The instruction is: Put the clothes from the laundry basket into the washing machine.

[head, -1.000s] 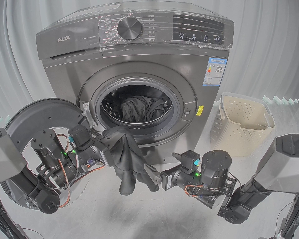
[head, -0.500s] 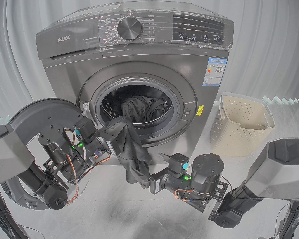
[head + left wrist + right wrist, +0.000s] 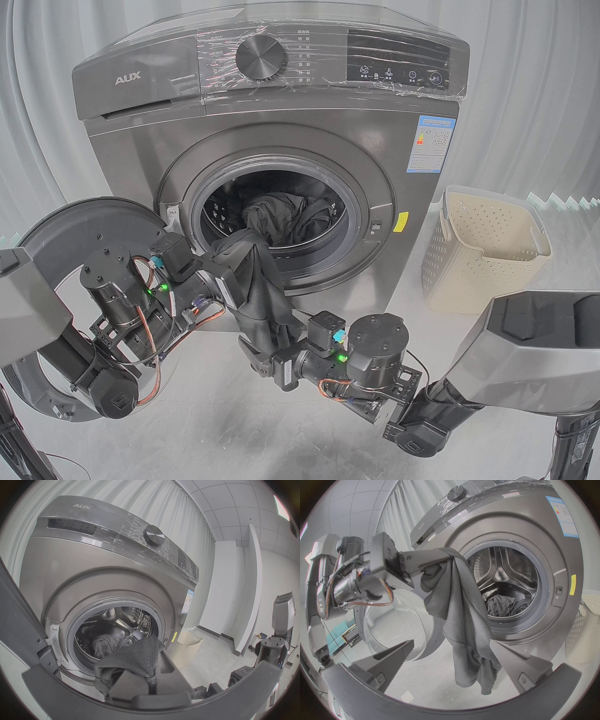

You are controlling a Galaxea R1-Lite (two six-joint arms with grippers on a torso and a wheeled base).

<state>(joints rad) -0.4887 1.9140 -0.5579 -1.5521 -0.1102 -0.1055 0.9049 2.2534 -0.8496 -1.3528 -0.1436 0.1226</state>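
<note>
My left gripper (image 3: 242,255) is shut on a dark garment (image 3: 261,294) and holds it at the lower left rim of the washing machine's (image 3: 269,125) open drum (image 3: 275,212). The garment (image 3: 462,611) drapes over the left gripper (image 3: 434,558) and hangs down toward the floor. More dark clothes (image 3: 287,215) lie inside the drum. My right gripper (image 3: 269,342) stands open at the garment's lower end, with the cloth hanging between its fingers (image 3: 403,650). In the left wrist view the cloth (image 3: 137,658) is bunched over the left gripper (image 3: 150,675).
The round door (image 3: 87,231) stands swung open at the left, behind my left arm. A cream perforated laundry basket (image 3: 487,250) sits on the floor to the right of the machine and looks empty. Bare grey floor lies in front.
My right gripper has moved left and slightly down, in under the hanging garment. My left gripper has carried the garment a little toward the drum.
</note>
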